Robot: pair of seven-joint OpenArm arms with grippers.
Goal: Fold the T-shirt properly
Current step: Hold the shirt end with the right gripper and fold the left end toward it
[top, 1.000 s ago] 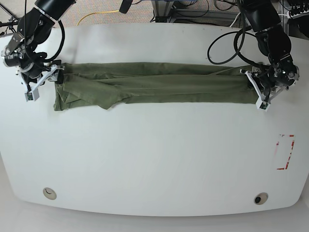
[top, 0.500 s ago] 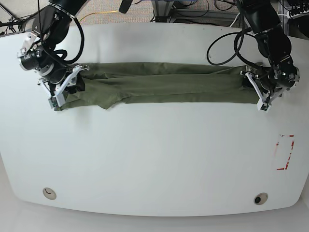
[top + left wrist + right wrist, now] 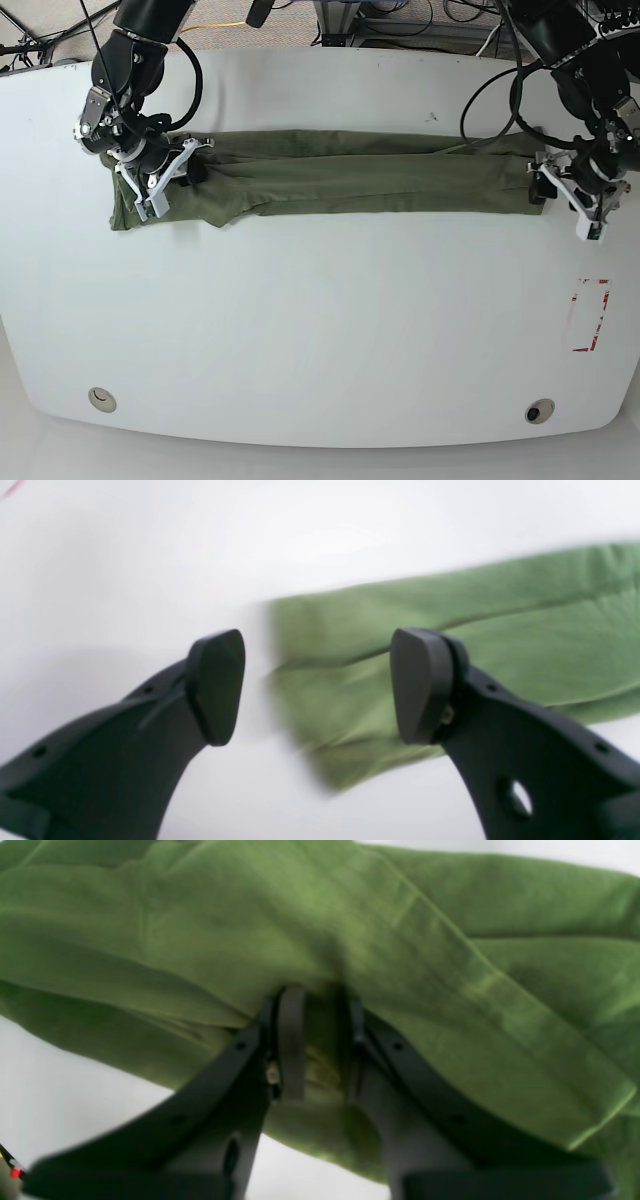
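The olive-green T-shirt lies folded into a long narrow band across the far half of the white table. My right gripper is over the band's left end in the base view. In the right wrist view this gripper is shut on a bunched fold of the T-shirt. My left gripper stands just past the band's right end. In the left wrist view it is open, with nothing between its fingers, and the T-shirt's end lies on the table just beyond them.
A red-outlined rectangle is marked on the table near its right edge. Two round holes sit near the front edge. Cables and equipment lie behind the table's far edge.
My right gripper has moved in over the shirt's end and shut on the cloth. My left gripper has opened, let go of the other end and drawn back off it.
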